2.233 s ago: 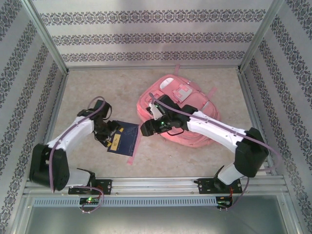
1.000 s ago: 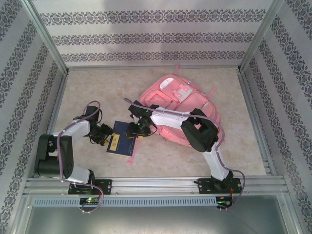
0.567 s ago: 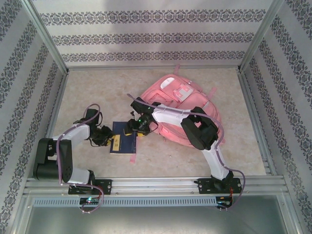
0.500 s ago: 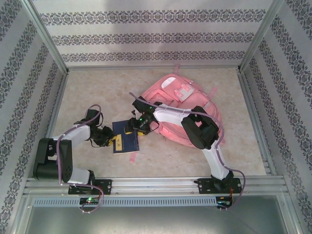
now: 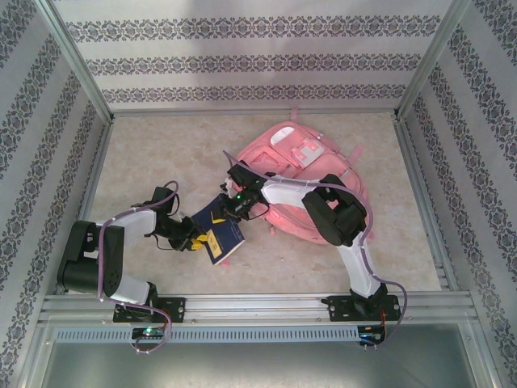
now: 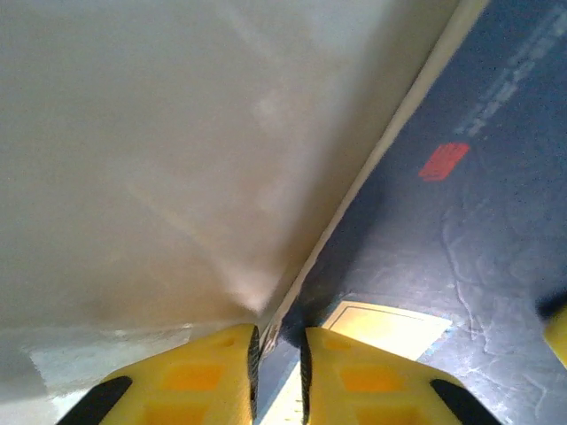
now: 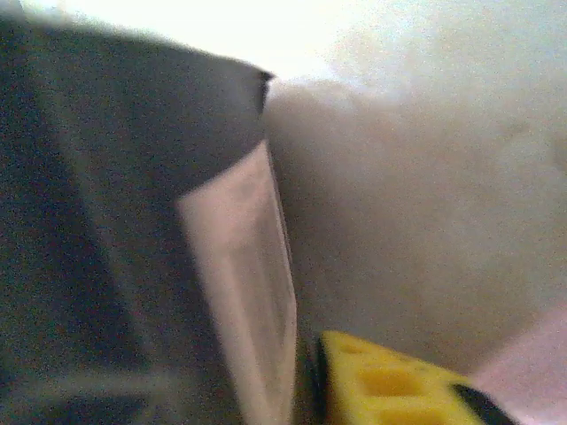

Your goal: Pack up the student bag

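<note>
**Q:** What markings can be made out?
**A:** The dark-blue book [image 5: 221, 229] carries a pale-yellow label [image 6: 383, 328] low on its cover. A small red mark [image 6: 443, 161] sits higher up, and a line of light lettering [image 6: 509, 84] runs toward the corner. All of it is too blurred to read. The student bag [image 5: 333, 168] bears a white-and-grey patch [image 5: 296, 149] on its front, and any print there is too small to tell.

**Q:** Where does the bag lie?
**A:** It lies on the table [image 5: 145, 153], right of centre and toward the far wall. The book sits askew just beside its near-left edge, between the two grippers.

**Q:** How do the left fingers stand?
**A:** The left gripper [image 5: 191, 241] meets the book's near-left edge. In the left wrist view its yellow fingers [image 6: 208, 376] are drawn nearly together. The cover's edge runs into the thin gap between them, but they are not clamped on the book.

**Q:** And the right?
**A:** The right gripper [image 5: 236, 208] sits at the book's far corner, next to the bag. The blurred right wrist view shows one yellow finger [image 7: 390, 381] lying against the book's pale page edge [image 7: 252, 283]. Its partner is hidden by the cover, so I cannot tell whether the pair is closed.
</note>
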Available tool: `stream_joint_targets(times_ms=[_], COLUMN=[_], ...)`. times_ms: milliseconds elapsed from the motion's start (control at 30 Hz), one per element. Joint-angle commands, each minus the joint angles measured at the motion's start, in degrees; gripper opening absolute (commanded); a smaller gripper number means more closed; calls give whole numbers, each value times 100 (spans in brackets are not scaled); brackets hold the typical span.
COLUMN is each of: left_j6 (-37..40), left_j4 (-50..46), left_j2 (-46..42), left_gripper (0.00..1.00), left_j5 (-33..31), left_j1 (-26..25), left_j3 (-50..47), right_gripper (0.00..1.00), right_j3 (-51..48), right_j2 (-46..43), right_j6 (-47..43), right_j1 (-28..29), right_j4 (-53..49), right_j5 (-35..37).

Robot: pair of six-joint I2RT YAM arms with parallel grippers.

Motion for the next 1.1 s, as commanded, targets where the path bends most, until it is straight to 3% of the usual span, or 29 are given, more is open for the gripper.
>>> stream_joint_targets(times_ms=[0, 167, 300, 400, 600, 833, 1067], left_j6=[158, 508, 830, 1109, 476, -426, -411], left_j4=[-464, -1052, -1676, -2011, -716, 1241, 1389], left_j2=[-126, -457, -1025, -1106, -1397, -1496, -1334], left_gripper=[27, 59, 68, 69, 72, 68, 63], left_j5=[-167, -398, -608, -558, 246, 911, 1393], left_j1=[-46, -21, 66, 68, -41, -615, -963], left_j3=[127, 566, 1246, 1909, 2390, 3246, 3858], right_gripper=[12, 0, 0, 0, 0, 0, 0], right_j3=[-25, 30, 29, 60, 107, -355, -657], right_j2=[-404, -729, -1286, -1774, -2707, -3815, -4436], right_j6=[-327, -665, -903, -1004, -1044, -143, 778], right_j1=[-36, -72, -174, -360, -763, -1342, -1406], right_j4=[-312, -398, -465, -619, -895, 195, 1570], right_j5=[274, 236, 209, 114, -368, -1192, -1646])
